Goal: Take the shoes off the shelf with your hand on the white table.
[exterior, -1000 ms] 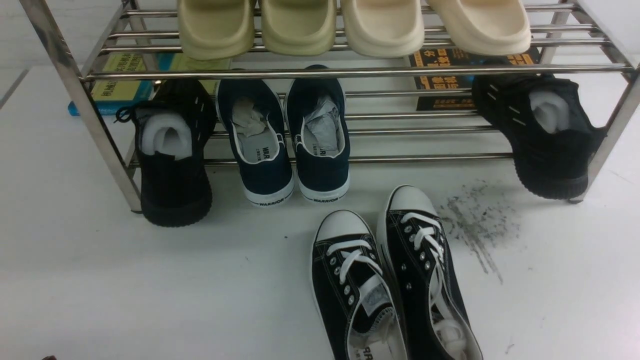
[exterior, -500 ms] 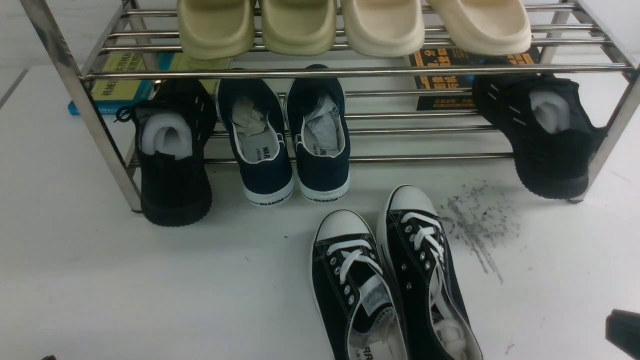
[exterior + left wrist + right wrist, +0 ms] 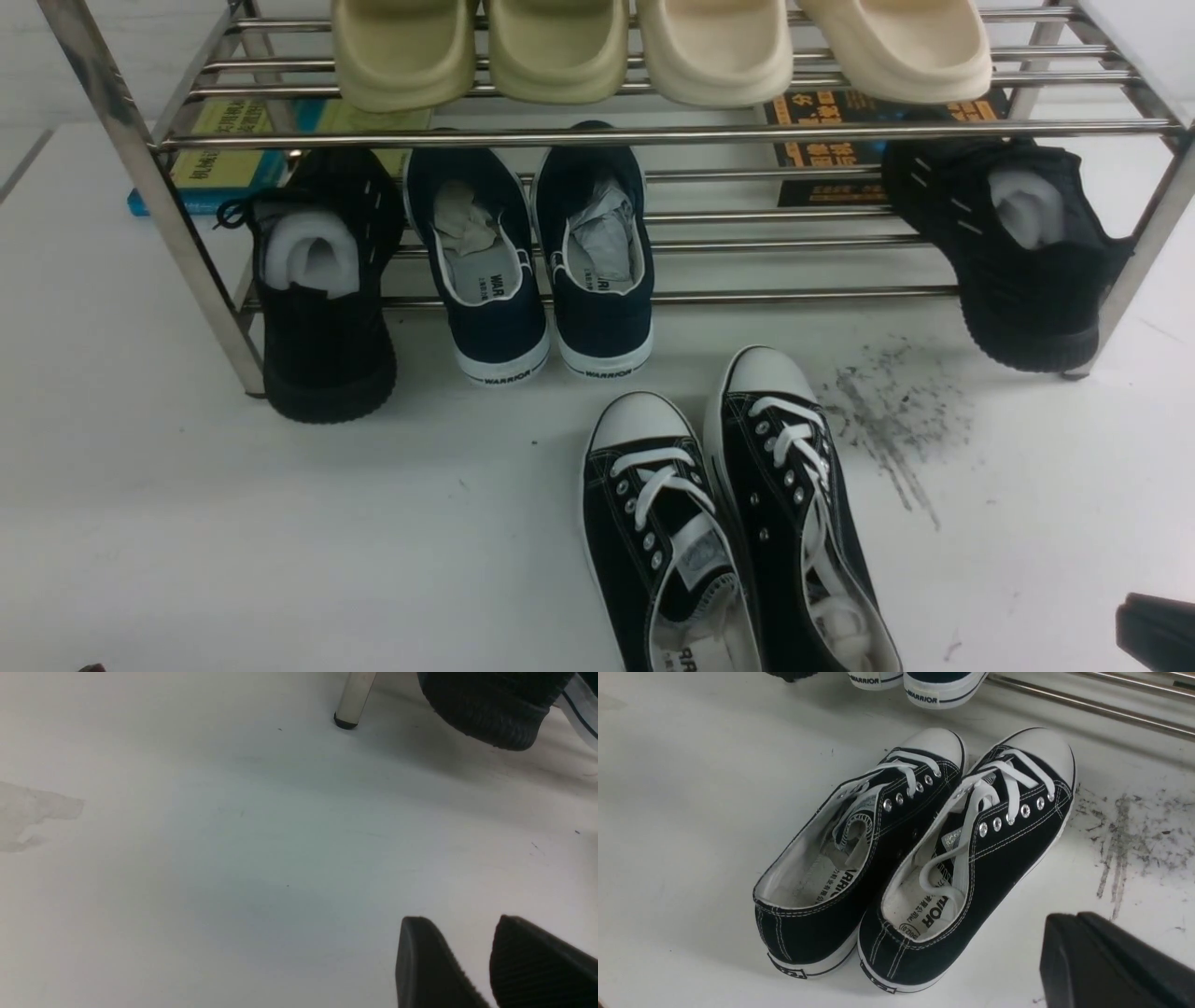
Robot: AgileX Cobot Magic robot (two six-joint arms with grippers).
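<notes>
Front view, from left to right: a chrome shelf [image 3: 140, 177] stands on the white table [image 3: 233, 523], and a green and blue book [image 3: 219, 168] lies behind its left leg. On the lower tier an all-black knit shoe [image 3: 322, 289] hangs with its heel over the front rail beside that leg, then a navy pair [image 3: 541, 271] marked WARRIOR sits heels outward. Four pale slippers [image 3: 653, 47] line the upper tier. Just in front of the navy pair, off the shelf and flat on the table, lie the black sneakers [image 3: 728, 523] with white laces, side by side and touching, toes toward the shelf. To their right is a patch of dark scuff marks [image 3: 887, 420], and above it a black and orange book [image 3: 831, 140] behind the rack. A second black knit shoe [image 3: 1018, 252] hangs at the right end of the lower tier. At the lower right corner a bit of the right claw [image 3: 1156, 630] shows, apart from the sneakers; it is closed and holds nothing. In the left wrist view the left claw [image 3: 486, 961] hovers over bare table near a shelf leg, its two fingers a little apart, gripping nothing.
</notes>
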